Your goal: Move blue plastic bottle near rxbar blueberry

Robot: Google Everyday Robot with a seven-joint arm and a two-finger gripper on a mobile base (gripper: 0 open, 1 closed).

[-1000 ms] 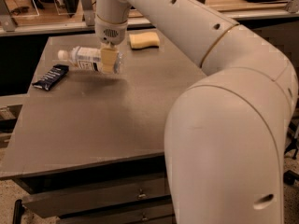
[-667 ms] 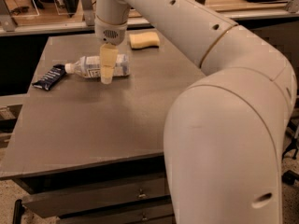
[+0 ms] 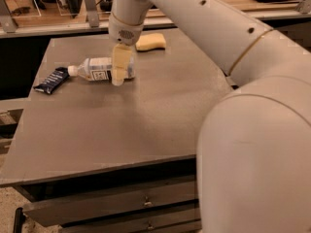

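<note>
Gripper: the gripper (image 3: 118,72) was at the far-left part of the table (image 3: 146,120), set across the middle of the blue plastic bottle (image 3: 96,68) and hovering above the tabletop.
Grip: open – the gripper had let go of the bottle.
Bottle: it lay on its side on the table, white cap pointing left, label facing the camera.
Bar: the rxbar blueberry (image 3: 52,80) lay flat near the table's left edge, just beside the bottle's cap; whether the two touched could not be made out.
Sponge: the yellow sponge (image 3: 150,41) sat behind and to the right of the gripper, apart from the bottle.
Step in hand: by the look of it, the placing – the bottle was down and already close to the bar, so the carrying part seemed done.
Progress: nearly finished, judging by how the two things lay.
Next move: it called for a straight lift up and away, so the round bottle was not nudged into rolling away or pushing the bar toward the edge.
</note>
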